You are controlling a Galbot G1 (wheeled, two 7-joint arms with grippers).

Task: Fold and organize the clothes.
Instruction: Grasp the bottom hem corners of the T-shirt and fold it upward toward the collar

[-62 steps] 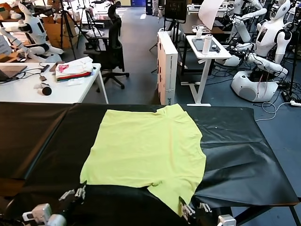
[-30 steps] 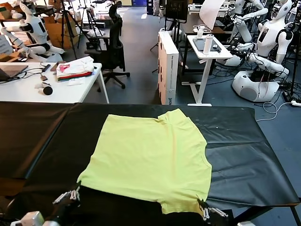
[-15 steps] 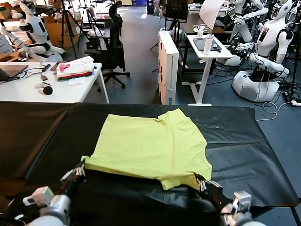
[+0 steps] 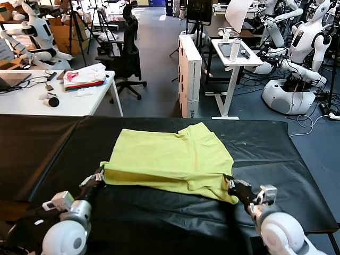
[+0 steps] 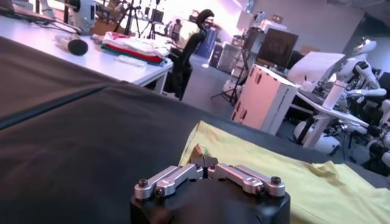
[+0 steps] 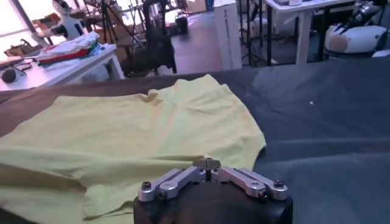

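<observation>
The clothes are one lime yellow-green T-shirt lying on the black table cover, with its near part lifted and doubled back over the rest. My left gripper is shut on the shirt's near left corner, and the wrist view shows the pinched cloth at its fingertips. My right gripper is shut on the near right corner, with the yellow-green cloth spread beyond its closed tips. The shirt's far edge and one sleeve lie flat toward the back of the table.
Behind the table, at the back left, a white desk carries a folded white, pink and red fabric pile. A black office chair, a white cabinet, a small white stand and other robots stand farther back.
Both grippers have moved away from me and up, carrying the shirt's near edge with them. The near part now folds over the rest, so the shirt looks shorter.
</observation>
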